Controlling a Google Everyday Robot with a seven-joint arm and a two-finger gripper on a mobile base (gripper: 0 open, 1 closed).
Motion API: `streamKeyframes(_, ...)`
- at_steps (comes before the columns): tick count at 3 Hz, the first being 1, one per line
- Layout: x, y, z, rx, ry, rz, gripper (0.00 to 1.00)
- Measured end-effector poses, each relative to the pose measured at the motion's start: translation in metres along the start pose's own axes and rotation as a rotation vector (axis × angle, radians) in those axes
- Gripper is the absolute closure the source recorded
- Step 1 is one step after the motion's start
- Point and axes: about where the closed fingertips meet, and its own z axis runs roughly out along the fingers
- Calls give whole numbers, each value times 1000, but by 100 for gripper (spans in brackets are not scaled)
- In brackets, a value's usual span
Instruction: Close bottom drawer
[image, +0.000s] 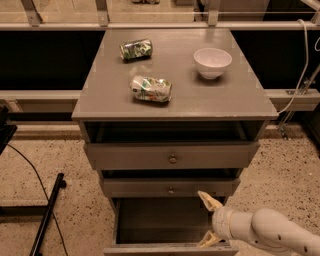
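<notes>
Grey-painted wood pretty much everywhere here. Right up front, at the lower edge of the view: bottom drawer (150, 248) pulled well out of the cabinet, deep box open to the camera. Cream-white gripper (209, 220) at the drawer's right front corner, in from the right on a fat white arm (280, 235). Fingers (209, 200) spread wide, one up near the middle drawer's lower edge, the other down by the bottom drawer's front rim. Can't tell if touching that rim or just over it. Not clamped on anything.

Next up, middle drawer (200, 187) with a small round knob (171, 190), sticking out a little. Above that, the wider top drawer (210, 156), also a bit out, with a dark gap over it. Off to the left on the speckled floor (75, 165), a black stand leg (49, 215).

Further back, on the cabinet top (230, 100): crushed can (151, 89) near the front, second can (136, 49) behind it, white bowl (212, 62) over on the right, well apart from both. Pale rail (150, 25) along the very back.
</notes>
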Motion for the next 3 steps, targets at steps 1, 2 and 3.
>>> streamKeyframes(1,0,0,0,0,0,0,0)
streamKeyframes(2,16,8,29,-5,-25,9,0)
streamKeyframes(3,40,29,61,-30,-33,28,0)
